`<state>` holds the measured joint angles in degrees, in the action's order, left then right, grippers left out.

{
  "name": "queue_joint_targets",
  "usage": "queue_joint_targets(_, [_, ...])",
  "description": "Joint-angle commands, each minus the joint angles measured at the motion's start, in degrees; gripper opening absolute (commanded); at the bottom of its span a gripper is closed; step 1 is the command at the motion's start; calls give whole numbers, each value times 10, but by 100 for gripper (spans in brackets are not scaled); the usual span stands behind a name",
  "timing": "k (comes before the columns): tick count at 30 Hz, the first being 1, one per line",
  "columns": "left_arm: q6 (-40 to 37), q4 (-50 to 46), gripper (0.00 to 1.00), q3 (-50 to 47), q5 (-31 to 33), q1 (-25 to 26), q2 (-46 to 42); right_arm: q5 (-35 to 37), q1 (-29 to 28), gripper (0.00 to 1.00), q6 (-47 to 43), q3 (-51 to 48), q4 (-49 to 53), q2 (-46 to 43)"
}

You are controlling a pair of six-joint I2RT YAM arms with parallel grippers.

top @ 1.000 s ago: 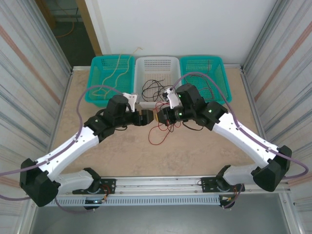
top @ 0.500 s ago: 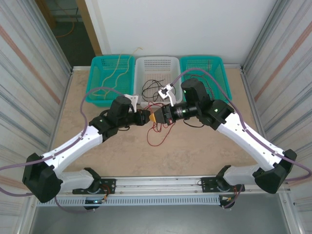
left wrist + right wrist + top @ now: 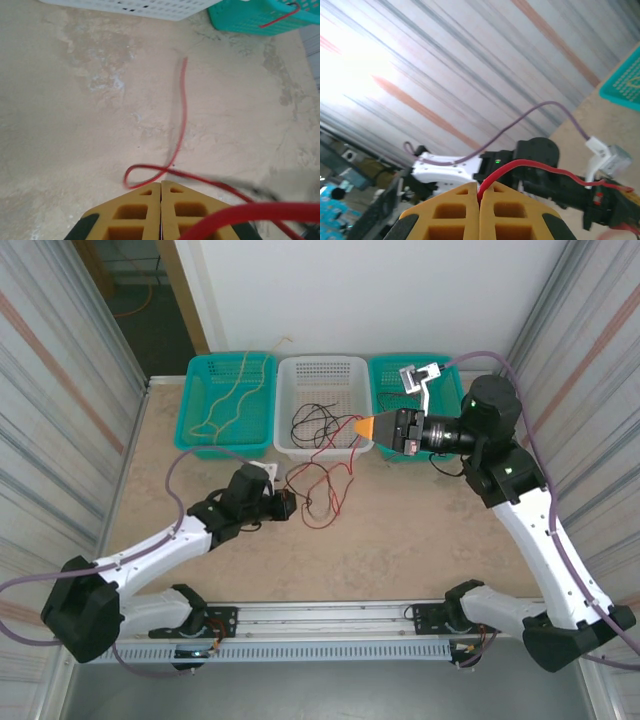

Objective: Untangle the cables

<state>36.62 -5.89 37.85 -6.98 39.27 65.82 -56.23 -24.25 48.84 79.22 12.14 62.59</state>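
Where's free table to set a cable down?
Free: the table between the red cable, the right teal basket and the near rail. Crowded: in front of the white basket, around the left gripper.

The left arm reaches low and forward, its left gripper (image 3: pixel 290 506) pointing right with yellow fingers (image 3: pixel 135 212) pressed flat together. The right arm stands tall, forearm level, its right gripper (image 3: pixel 362 426) pointing left, pinching a red cable (image 3: pixel 520 162)
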Motion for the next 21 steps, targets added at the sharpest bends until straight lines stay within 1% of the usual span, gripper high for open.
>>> queue_joint_targets(1, [29,0,0,-20,10,-3,-9,-49,5,0,63,13,-117,-7])
queue_joint_targets(5, [25,-19,0,-8,16,-3,-21,-33,-14,0,6,25,-35,5])
queue_joint_targets(6, [21,-31,5,-4,23,-3,-28,-25,-22,0,-15,31,-5,10])
queue_joint_targets(7, [16,-45,16,1,29,-3,-35,-19,-32,0,-32,37,16,14])
queue_joint_targets(10, [1,-79,40,8,38,-3,-58,-7,-57,0,-68,46,58,26])
queue_joint_targets(13, [-26,-134,58,28,48,-3,-89,-8,-71,0,-85,49,79,38])
queue_joint_targets(16, [-87,-198,71,82,66,-3,-141,8,-84,0,-118,63,129,53])
queue_joint_targets(17, [-103,-210,74,101,75,-3,-159,13,-88,0,-125,67,140,58])
queue_joint_targets(19, [-148,-216,77,144,73,-3,-193,17,-94,0,-131,68,146,66])
queue_joint_targets(21, [-177,-206,77,181,44,-3,-213,25,-100,0,-133,68,145,70])
